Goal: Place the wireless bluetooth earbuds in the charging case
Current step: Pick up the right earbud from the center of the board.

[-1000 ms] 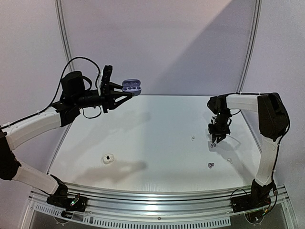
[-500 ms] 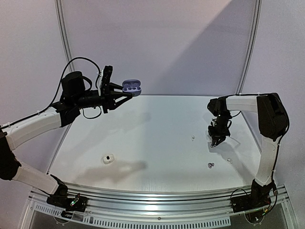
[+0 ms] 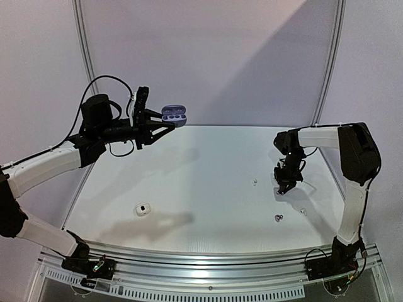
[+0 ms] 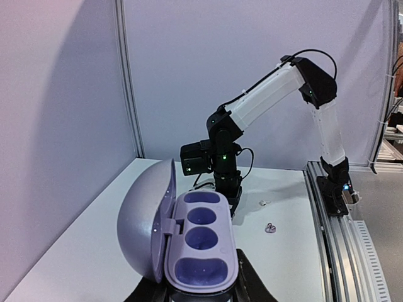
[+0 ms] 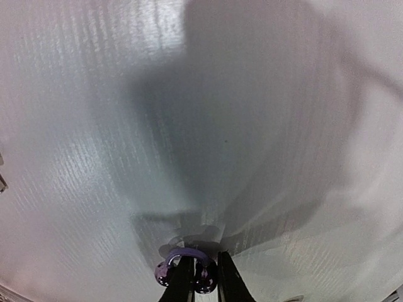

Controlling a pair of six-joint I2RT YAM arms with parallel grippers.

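My left gripper (image 3: 162,124) is held high over the table's far left, shut on the base of a lilac charging case (image 3: 174,115). The case's lid is open, and its moulded wells (image 4: 203,240) show nothing inside. My right gripper (image 3: 281,189) points down at the table on the right. In the right wrist view its narrow jaws (image 5: 204,278) pinch one lobe of a dark purple earbud (image 5: 186,264) lying on the tabletop. A second dark earbud (image 3: 278,218) and two white earbuds (image 3: 254,183) (image 3: 303,212) lie loose nearby.
A small white case (image 3: 143,209) lies on the table (image 3: 201,170) at the front left. Metal rails (image 3: 208,258) run along the near edge, and grey walls close in the back and sides.
The right gripper's jaws have closed in on the dark purple earbud while its wrist shifted slightly left. The left arm and the open case have not moved.
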